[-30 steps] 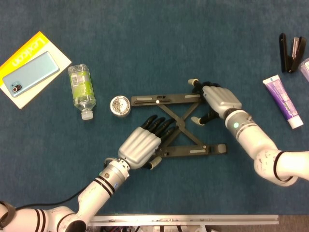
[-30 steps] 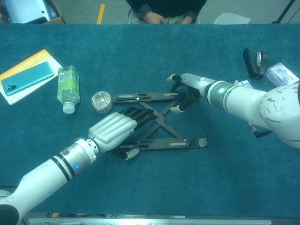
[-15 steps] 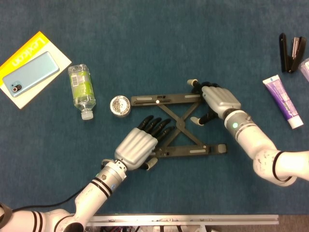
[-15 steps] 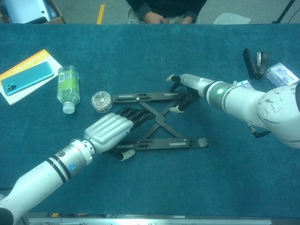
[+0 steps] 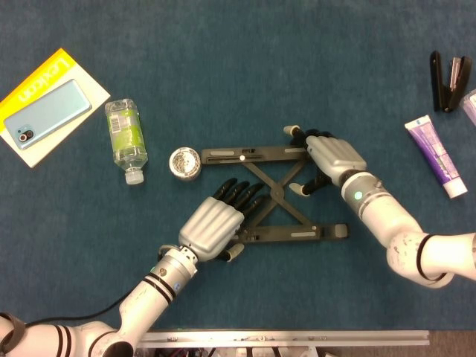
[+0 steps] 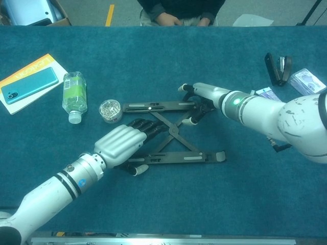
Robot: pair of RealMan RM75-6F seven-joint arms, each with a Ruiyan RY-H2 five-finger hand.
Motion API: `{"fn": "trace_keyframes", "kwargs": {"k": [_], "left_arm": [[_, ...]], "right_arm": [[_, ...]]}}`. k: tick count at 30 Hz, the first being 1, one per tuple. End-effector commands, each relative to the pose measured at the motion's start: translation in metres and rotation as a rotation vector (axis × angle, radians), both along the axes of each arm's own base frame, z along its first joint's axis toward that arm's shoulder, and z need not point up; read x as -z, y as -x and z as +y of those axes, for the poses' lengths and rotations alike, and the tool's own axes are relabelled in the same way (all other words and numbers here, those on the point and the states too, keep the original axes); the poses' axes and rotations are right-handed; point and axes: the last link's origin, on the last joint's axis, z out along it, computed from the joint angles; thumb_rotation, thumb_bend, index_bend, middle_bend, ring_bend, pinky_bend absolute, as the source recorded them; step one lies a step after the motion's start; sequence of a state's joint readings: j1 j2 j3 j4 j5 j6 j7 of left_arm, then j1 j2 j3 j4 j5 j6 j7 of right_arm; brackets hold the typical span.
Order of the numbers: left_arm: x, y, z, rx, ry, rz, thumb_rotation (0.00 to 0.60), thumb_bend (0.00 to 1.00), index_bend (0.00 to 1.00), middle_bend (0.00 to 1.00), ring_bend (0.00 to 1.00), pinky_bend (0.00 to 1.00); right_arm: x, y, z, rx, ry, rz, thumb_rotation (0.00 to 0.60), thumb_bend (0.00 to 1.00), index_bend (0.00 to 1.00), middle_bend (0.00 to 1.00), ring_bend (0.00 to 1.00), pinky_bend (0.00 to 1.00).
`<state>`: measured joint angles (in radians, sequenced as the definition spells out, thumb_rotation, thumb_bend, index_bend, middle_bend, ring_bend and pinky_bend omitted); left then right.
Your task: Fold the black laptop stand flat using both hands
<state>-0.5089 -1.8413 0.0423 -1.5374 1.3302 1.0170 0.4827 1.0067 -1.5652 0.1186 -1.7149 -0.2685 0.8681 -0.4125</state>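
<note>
Black metal laptop stand (image 5: pixel 269 193) lies unfolded mid-table on the blue cloth (image 5: pixel 223 67) in the head view, its two bars joined by crossed struts. The left hand (image 5: pixel 216 225) rests palm-down on the near bar's left end, fingers extended over the struts. The right hand (image 5: pixel 333 156) grips the far bar's right end, fingers curled around it. A small round tin (image 5: pixel 184 162) sits just left of the far bar, beside a clear plastic bottle (image 5: pixel 126 138).

In the chest view, the stand (image 6: pixel 171 137) sits centred, left hand (image 6: pixel 121 144) pressing its near-left part, right hand (image 6: pixel 204 97) clasping the far-right end.
</note>
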Motion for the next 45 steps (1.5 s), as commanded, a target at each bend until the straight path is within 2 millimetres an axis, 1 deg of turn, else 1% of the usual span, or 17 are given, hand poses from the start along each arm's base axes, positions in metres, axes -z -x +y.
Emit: {"fn": "trace_keyframes", "kwargs": {"k": [1, 16, 45], "left_arm": [[0.0, 0.0, 0.002, 0.0, -0.004, -0.002, 0.6, 0.32, 0.0, 0.0, 0.0, 0.0], [0.003, -0.004, 0.01, -0.01, -0.038, -0.022, 0.6, 0.32, 0.0, 0.0, 0.0, 0.0], [0.007, -0.009, 0.023, -0.018, -0.05, -0.012, 0.6, 0.32, 0.0, 0.0, 0.0, 0.0]], "right_arm": [[0.0, 0.0, 0.001, 0.001, -0.004, -0.002, 0.569, 0.24, 0.0, 0.21, 0.0, 0.03], [0.0, 0.0, 0.013, 0.007, -0.04, -0.034, 0.57, 0.24, 0.0, 0.21, 0.0, 0.03], [-0.005, -0.006, 0.026, 0.023, -0.077, -0.088, 0.565, 0.24, 0.0, 0.22, 0.0, 0.03]]}}
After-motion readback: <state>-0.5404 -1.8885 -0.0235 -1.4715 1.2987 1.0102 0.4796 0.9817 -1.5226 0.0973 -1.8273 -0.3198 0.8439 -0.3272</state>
